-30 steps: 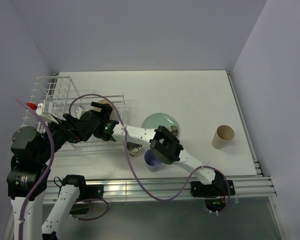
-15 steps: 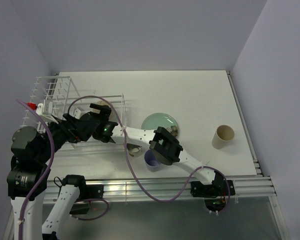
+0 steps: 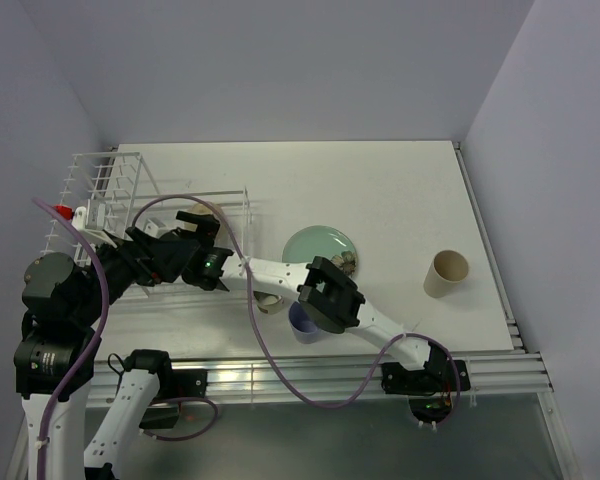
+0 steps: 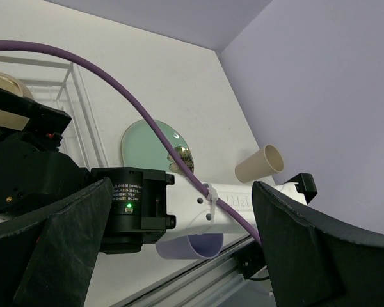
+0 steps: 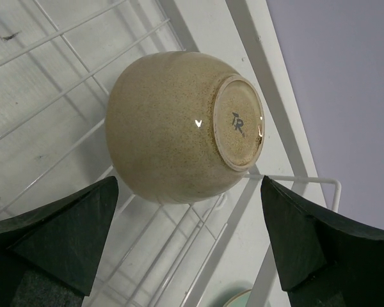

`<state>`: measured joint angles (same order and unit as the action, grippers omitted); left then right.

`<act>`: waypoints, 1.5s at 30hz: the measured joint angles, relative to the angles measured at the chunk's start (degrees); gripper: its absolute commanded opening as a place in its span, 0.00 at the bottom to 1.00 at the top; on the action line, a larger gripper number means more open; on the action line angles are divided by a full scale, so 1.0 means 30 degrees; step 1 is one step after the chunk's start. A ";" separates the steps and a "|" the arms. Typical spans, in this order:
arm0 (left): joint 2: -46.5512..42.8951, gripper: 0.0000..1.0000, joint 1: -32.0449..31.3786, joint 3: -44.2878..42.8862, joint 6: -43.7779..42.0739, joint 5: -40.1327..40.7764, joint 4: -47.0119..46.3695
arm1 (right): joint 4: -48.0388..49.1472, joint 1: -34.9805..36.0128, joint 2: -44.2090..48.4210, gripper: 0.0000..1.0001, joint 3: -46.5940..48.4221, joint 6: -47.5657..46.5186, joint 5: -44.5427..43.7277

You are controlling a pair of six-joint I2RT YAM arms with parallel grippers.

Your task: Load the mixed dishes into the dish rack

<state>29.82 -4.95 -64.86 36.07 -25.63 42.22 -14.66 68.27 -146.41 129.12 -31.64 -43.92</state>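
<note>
Bowl (image 5: 173, 128) lies in the rack (image 3: 98, 190), near its right corner. It is tipped so that its foot ring faces the right end effector (image 5: 189, 192) and its mouth faces the wires. That end effector reaches toward it from the side with fingers spread wide, one to each side, and no contact shows. Judgement: this item is loaded and free of any grip.

Left end effector (image 4: 182, 192) is likewise spread and holds nothing. It sits at the rack's near side, looking out across the right arm.

Outstanding items all lie on the bench (image 3: 400, 190), to the right of the rack:
- plate (image 3: 318, 246), just beside the rack
- steel cup (image 3: 350, 262), at the plate's rim
- lavender cup (image 3: 299, 323), partly under the right forearm, near the front edge
- tumbler (image 3: 446, 272), well apart, toward the right edge; standing upright

The next pick turns on this: every item lies back along the right arm, toward its base, so that arm is the nearer. Risk: the forearm could sweep the lavender cup on withdrawal.
</note>
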 measured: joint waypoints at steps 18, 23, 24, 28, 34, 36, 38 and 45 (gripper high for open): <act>0.0641 0.87 0.0000 -0.1290 0.0991 -0.0073 -0.1501 | -0.0517 -0.0364 0.2761 0.96 -0.1275 0.5748 0.0882; 0.0670 0.66 0.0000 -0.1355 0.1494 0.0000 -0.1960 | -0.1144 -0.1137 0.3650 0.81 -0.2091 0.8612 0.1603; 0.0714 0.53 0.0000 -0.1443 0.1566 0.0000 -0.2018 | -0.1224 -0.1260 0.3701 0.78 -0.2113 0.9071 0.1647; 0.0940 0.04 0.0000 -0.1872 0.1865 0.0066 -0.2229 | -0.1523 -0.1690 0.3796 0.39 -0.2222 1.0819 0.1654; 0.1224 0.00 0.0000 -0.2382 0.1661 0.0721 -0.2310 | -0.2652 -0.2157 0.3796 0.00 -0.2222 1.3289 0.2353; 0.1319 0.00 0.0000 -0.2528 0.1515 0.1093 -0.2208 | -0.2987 -0.2280 0.3796 0.00 -0.2208 1.3835 0.2667; 0.1464 0.00 0.0000 -0.2776 0.1173 0.1639 -0.1851 | -0.3410 -0.2361 0.3796 0.00 -0.2098 1.4280 0.2820; 0.1559 0.00 0.0000 -0.2965 0.0372 0.2907 -0.1049 | -0.4269 -0.2601 0.3555 0.00 -0.0736 1.5030 0.2994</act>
<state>34.50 -4.95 -73.76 37.19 -16.91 39.07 -27.46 60.47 -135.74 126.91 13.45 -34.94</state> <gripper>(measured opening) 0.012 0.007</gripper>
